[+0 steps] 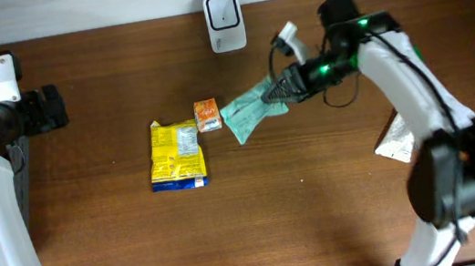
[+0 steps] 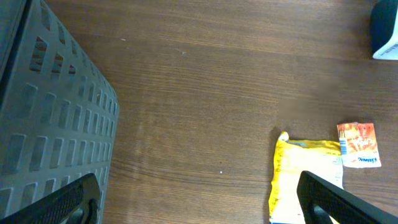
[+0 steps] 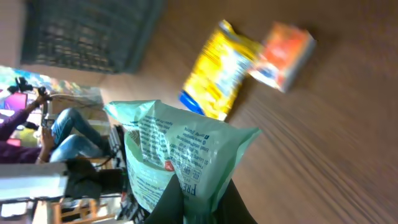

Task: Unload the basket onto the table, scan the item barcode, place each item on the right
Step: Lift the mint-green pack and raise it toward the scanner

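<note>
My right gripper (image 1: 280,91) is shut on the edge of a pale green packet (image 1: 247,113), which hangs lifted off the table just right of the other items. In the right wrist view the green packet (image 3: 180,155) fills the lower middle, pinched between the dark fingers (image 3: 171,202), with printed text facing the camera. The white barcode scanner (image 1: 223,10) stands at the table's back edge. A yellow packet (image 1: 176,153) and a small orange packet (image 1: 207,114) lie flat mid-table. My left gripper (image 2: 199,202) is open over bare wood, far left.
A dark crate (image 2: 43,106) stands at the left side. A white packet (image 1: 397,141) lies at the right, partly under my right arm. The yellow packet (image 2: 308,180) and orange packet (image 2: 357,144) show in the left wrist view.
</note>
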`<state>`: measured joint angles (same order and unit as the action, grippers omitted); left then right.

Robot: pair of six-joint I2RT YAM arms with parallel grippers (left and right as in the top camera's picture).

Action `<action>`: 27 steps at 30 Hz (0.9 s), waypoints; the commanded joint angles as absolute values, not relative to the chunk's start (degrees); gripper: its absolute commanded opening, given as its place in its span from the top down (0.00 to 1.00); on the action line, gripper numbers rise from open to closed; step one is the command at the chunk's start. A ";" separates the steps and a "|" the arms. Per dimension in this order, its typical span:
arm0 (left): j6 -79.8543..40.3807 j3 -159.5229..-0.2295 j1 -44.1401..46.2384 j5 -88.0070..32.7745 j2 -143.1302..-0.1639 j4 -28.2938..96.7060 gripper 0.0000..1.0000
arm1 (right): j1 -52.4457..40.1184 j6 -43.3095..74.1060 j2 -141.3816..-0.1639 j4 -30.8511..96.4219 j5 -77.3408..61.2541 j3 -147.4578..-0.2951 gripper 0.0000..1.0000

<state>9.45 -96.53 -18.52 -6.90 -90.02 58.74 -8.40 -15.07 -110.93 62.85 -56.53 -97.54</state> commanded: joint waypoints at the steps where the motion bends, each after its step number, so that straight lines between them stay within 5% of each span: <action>1: 10.39 -96.77 -18.83 -7.29 -90.39 58.65 0.01 | -8.56 -15.79 -102.56 63.70 -59.68 -97.95 0.96; 18: 10.39 -96.77 -18.83 -7.29 -90.39 58.65 0.01 | -8.62 -8.14 -87.09 67.85 -54.89 -98.00 0.96; 27: 10.39 -96.77 -18.83 -7.29 -90.41 58.65 0.01 | -17.98 4.99 -96.16 71.48 -14.48 -122.65 0.96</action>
